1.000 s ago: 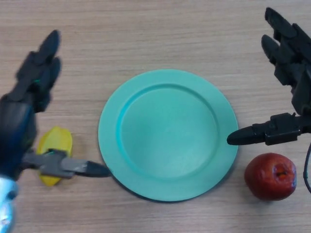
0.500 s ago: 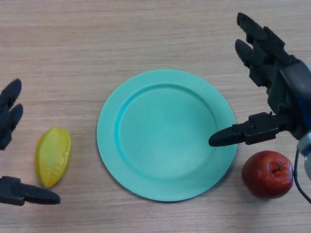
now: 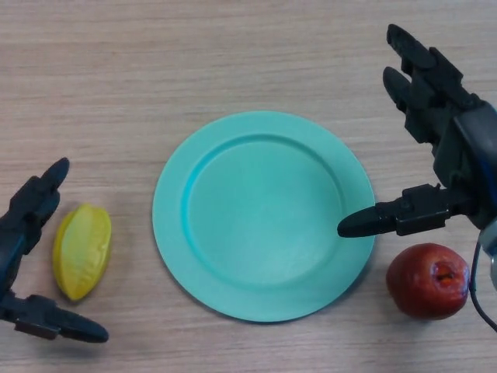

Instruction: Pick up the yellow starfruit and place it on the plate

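Note:
The yellow starfruit (image 3: pixel 81 250) lies on the wooden table, just left of the teal plate (image 3: pixel 264 214). My left hand (image 3: pixel 23 233) is at the far left edge, open, its fingers stretched beside the fruit's left side and its thumb low near the front edge; it does not touch the fruit. My right hand (image 3: pixel 446 132) hovers open at the right, fingers pointing away from me, thumb reaching over the plate's right rim. Nothing lies on the plate.
A red apple (image 3: pixel 430 280) rests on the table at the front right, just below my right thumb and beside the plate's rim. Bare wood stretches across the back of the table.
My left hand pulled back off the starfruit to the left edge, then crept in again beside it. The right hand came in toward the plate. The starfruit stays put.

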Motion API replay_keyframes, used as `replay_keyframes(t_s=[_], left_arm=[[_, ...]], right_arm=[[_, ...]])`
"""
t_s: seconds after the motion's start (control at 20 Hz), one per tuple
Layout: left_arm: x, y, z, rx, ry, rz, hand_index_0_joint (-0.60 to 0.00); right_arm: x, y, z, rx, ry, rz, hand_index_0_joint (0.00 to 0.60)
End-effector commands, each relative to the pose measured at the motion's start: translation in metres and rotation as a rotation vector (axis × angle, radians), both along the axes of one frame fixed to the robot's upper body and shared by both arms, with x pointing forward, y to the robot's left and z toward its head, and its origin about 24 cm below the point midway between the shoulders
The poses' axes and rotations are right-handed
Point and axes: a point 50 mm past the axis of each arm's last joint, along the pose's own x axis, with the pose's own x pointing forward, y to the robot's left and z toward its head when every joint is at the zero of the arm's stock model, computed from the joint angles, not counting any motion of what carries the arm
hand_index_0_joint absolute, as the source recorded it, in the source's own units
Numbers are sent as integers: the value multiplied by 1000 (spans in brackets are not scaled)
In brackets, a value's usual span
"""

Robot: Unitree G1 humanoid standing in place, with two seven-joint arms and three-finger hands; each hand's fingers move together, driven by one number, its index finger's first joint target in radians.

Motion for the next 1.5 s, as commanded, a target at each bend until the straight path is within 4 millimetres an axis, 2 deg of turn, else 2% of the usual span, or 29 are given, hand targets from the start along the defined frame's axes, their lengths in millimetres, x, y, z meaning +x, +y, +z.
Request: replay_keyframes(t_s=[0.05,0.2,0.4,0.5,0.55,0.6,0.65,0.7,0.9,1.0,1.2,1.25,1.35,1.5], left_arm=[[3,6,34,79,-252,19,0],[4,3,30,82,-243,1,0],[8,4,25,172,-259,34,0],[8,4,22,205,-246,42,-197],[7,3,18,225,-214,30,-348],[6,2,15,241,-181,17,-447],[2,0,10,271,-121,-12,-582],[1,-1,9,304,-123,-24,-600],[-4,-2,4,381,-131,-72,-600],[-4,1,12,387,-170,-52,-600],[-12,0,44,402,-291,-61,-600],[-13,-4,60,396,-414,-39,-600],[-15,-12,81,352,-548,-47,-600],[-13,-29,105,341,-731,-61,-600]], right_arm=[[-14,-9,41,58,-266,0,0],[-16,-9,46,75,-293,-2,0],[-17,-9,47,63,-302,-5,0],[-17,-9,48,66,-302,-5,0],[-17,-9,48,67,-299,-5,0],[-17,-9,48,67,-296,-6,0],[-17,-9,47,62,-290,-1,0],[-17,-9,47,59,-288,2,0],[-17,-9,46,62,-287,3,0],[-16,-7,45,58,-286,3,0],[-15,-5,47,61,-287,9,0],[-15,-5,48,58,-290,9,0],[-15,-6,49,69,-308,-2,0],[-15,-5,49,71,-314,-2,0]])
